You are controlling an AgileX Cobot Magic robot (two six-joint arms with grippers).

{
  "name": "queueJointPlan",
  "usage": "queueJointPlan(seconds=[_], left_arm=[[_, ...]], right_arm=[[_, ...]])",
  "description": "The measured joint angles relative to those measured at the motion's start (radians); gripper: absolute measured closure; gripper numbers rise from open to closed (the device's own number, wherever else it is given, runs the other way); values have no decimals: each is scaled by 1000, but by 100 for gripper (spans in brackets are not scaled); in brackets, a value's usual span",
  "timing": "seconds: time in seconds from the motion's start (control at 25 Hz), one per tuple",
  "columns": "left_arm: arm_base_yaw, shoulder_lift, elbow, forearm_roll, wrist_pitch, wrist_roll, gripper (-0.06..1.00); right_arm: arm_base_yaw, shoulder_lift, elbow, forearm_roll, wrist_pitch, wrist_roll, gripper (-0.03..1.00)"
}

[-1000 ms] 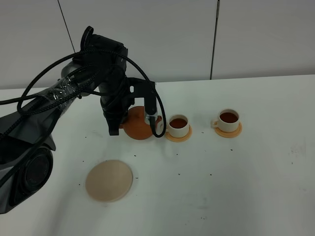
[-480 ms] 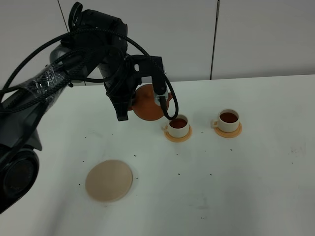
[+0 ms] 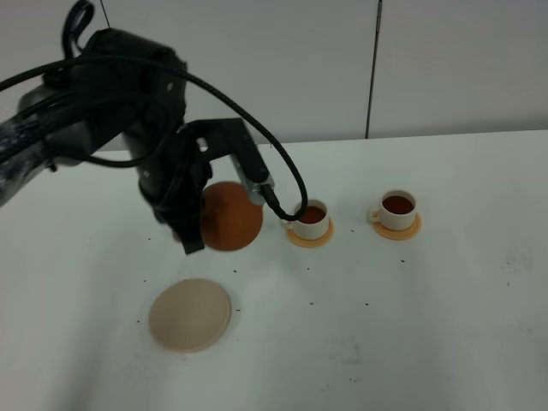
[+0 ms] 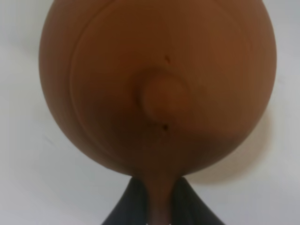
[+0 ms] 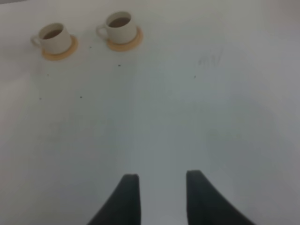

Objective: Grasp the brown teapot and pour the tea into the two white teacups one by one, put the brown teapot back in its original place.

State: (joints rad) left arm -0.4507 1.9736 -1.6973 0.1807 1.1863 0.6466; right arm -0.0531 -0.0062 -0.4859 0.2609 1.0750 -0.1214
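Observation:
My left gripper (image 3: 202, 216) is shut on the loop handle of the brown teapot (image 3: 231, 217) and holds it above the table, left of the cups and beyond the beige coaster (image 3: 190, 313). In the left wrist view the teapot (image 4: 157, 84) fills the frame, lid knob facing the camera, with the gripper (image 4: 159, 206) clamped on its handle. The two white teacups (image 3: 312, 219) (image 3: 398, 209) stand on orange saucers with dark tea in them. They also show in the right wrist view (image 5: 54, 38) (image 5: 119, 26). My right gripper (image 5: 161, 176) is open and empty over bare table.
The white table (image 3: 411, 325) has small dark specks scattered on it. A white wall with a dark vertical seam (image 3: 373, 68) runs along the back edge. The left arm's black cable (image 3: 287, 175) loops close to the nearer cup.
The left arm has carried the teapot away from the left cup, leftward and toward the front, closer to the coaster. The cups and coaster have not moved.

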Motion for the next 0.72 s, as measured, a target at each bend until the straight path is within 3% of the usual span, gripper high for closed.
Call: queueJointPlan(seconds=[0.24,0.4,0.72], left_arm=[[0,-90,224,-45,0,-380,77],[0,-129,350,-46,-28,-573,77],[1,-140,501,-15,-277,-896,77]], right_arm=[[0,0,0,0,0,0,73],[0,0,0,0,0,0,73],[0,0,0,0,0,0,73]])
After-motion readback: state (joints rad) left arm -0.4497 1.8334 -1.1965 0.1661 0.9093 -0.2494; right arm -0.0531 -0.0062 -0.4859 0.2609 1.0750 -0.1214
